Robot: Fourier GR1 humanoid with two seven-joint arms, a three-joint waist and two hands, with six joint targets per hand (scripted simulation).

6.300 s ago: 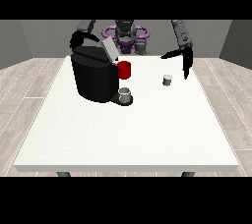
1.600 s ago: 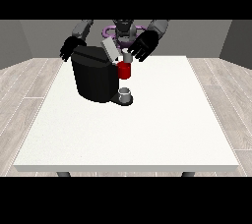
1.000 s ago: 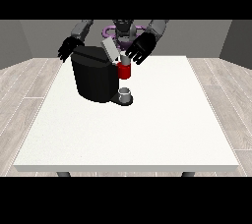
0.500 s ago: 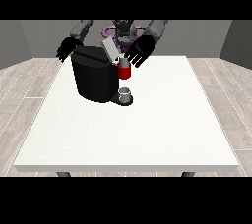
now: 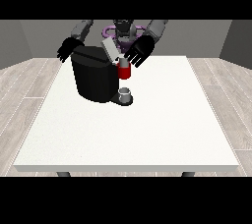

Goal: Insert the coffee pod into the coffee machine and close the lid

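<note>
With its fingers closed on the pod, the hand at the view's right [image 5: 139, 51] hovers by the coffee machine [image 5: 96, 73].

Both arms reach forward, the robot hand [image 5: 138, 52] [image 5: 67, 50] at the view's left with fingers spread.

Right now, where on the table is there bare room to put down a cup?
The table shows bare surface along its near edge and at the view's right of the coffee machine. It is crowded at the far side, where the raised lid and both hands are.
</note>
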